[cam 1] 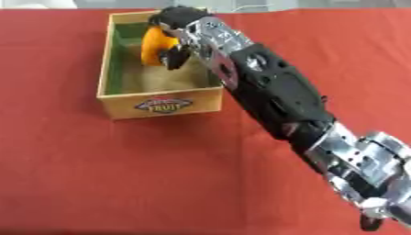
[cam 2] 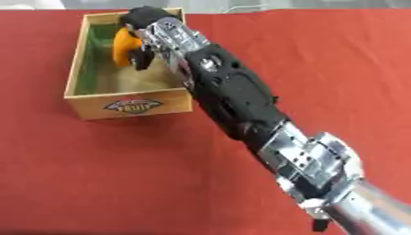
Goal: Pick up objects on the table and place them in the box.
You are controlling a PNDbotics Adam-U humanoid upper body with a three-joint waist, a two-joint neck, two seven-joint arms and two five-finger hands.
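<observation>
Right arm (cam 1: 277, 98) stretched diagonally from lower right to upper left; right hand (cam 1: 178, 34) curled, fingers downward

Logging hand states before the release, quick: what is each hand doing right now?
Right hand: shut on the orange object, held over the inside of the wooden box.
Left hand: not in view.
</observation>
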